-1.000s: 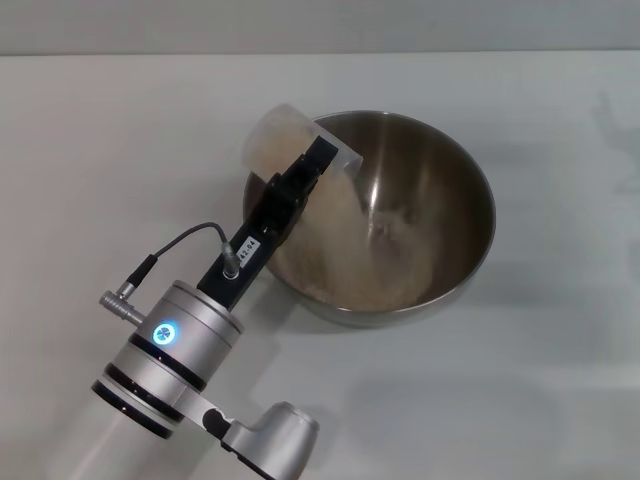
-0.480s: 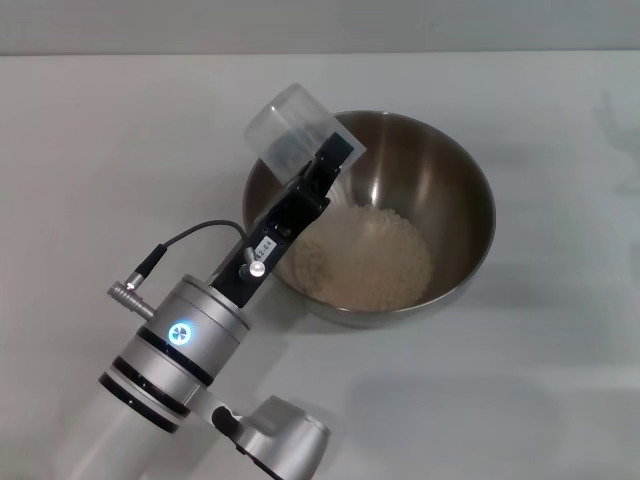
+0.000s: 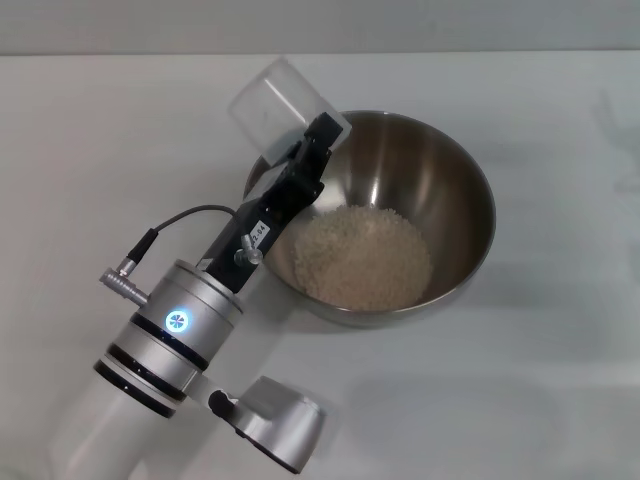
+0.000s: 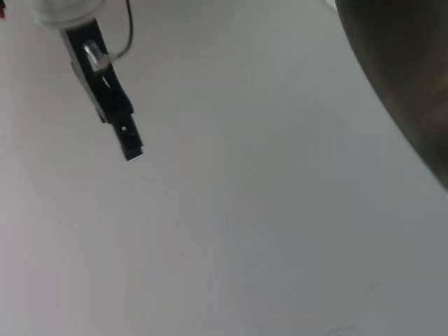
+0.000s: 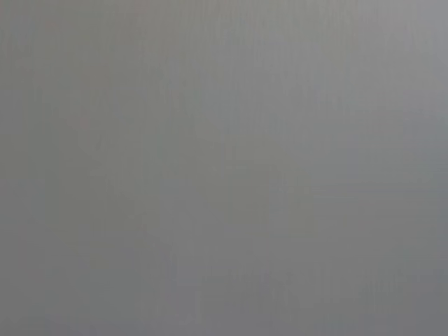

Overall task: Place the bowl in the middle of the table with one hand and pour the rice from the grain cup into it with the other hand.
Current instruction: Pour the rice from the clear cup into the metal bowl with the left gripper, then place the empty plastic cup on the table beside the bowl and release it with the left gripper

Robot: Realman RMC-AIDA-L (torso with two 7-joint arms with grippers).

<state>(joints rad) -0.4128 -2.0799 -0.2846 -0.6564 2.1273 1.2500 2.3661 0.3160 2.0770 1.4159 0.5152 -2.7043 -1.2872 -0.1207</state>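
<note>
Left gripper: my left gripper (image 3: 312, 140) reaches in from the near left of the table and ends above the bowl's far-left rim. My fingers are closed on the grain cup, clamping it at its mouth end.

Grain cup: the grain cup (image 3: 268, 107) is tilted, its closed end raised up and away to the far left, its mouth toward the bowl. It looks clear all through; I see no grains inside it. It hangs over the table just outside the bowl's rim, held off the surface.

Bowl: the bowl (image 3: 462, 190) stands upright on the table, about the middle of the head view and a little to the right. Nothing of mine touches it. In my left wrist view only a dark curved part of its wall (image 4: 413, 77) shows at one corner.

Rice: the rice (image 3: 362, 256) lies in a low, rounded heap in the bottom of the bowl, off-white against the steel.

Table: the table (image 3: 560, 380) is plain white; my left wrist view shows mostly its bare surface, with one black finger (image 4: 112, 105) of my gripper against it.

Right gripper: I cannot see it in the head view, and my right wrist view shows only a flat grey field.
</note>
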